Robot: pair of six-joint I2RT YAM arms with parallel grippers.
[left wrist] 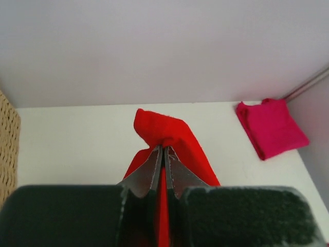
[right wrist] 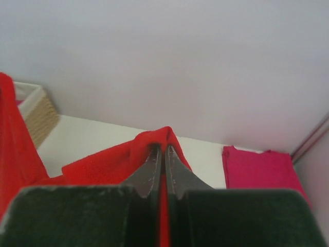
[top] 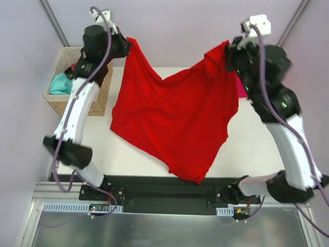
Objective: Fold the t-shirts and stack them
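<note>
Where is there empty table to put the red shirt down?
Bare table shows near-left, between the left arm and the hanging red shirt, and near-right beside the right arm. The far right corner is crowded by a folded pink shirt.

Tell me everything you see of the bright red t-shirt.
The bright red t-shirt is plain soft cloth, unfolded and wrinkled. It hangs spread between both arms: the left gripper and the right gripper are each shut on a pinch of its upper edge. The middle sags, and the lower part trails toward the near edge of the table.
</note>
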